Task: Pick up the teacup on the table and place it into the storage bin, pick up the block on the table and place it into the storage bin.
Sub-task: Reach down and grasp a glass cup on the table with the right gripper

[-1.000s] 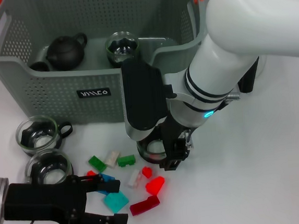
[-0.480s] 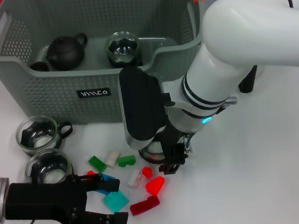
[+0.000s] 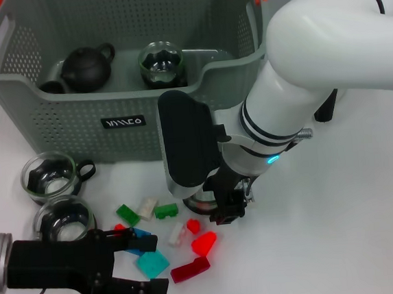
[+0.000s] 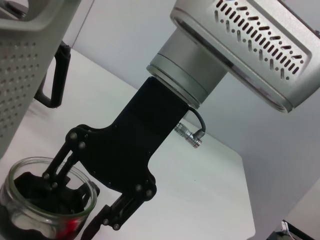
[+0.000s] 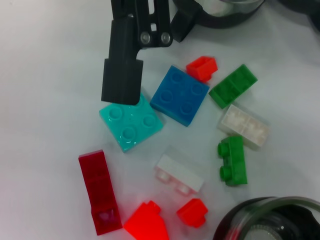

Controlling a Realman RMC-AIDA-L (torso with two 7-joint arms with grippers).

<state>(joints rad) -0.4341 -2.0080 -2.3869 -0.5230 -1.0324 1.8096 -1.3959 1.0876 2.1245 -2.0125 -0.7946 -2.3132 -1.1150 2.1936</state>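
Two grippers are at work. Right gripper [image 3: 219, 203] is down over a glass teacup [image 3: 200, 203] on the table [image 3: 343, 244], just in front of the bin [image 3: 77, 116]; its fingers [image 4: 55, 172] straddle the rim, one inside, but whether they grip cannot be told. Left gripper [image 3: 141, 265] is spread open over the loose blocks, both fingers clear of the teal block [image 5: 131, 124]. Beside it lies the blue block [image 5: 180, 95].

A clear glass teacup [image 3: 200, 200] stands upright on the white bench [image 3: 343, 244] just before the grey-green perforated storage bin [image 3: 111, 120], beside scattered red, green, white, blue and teal blocks [image 3: 181, 241].
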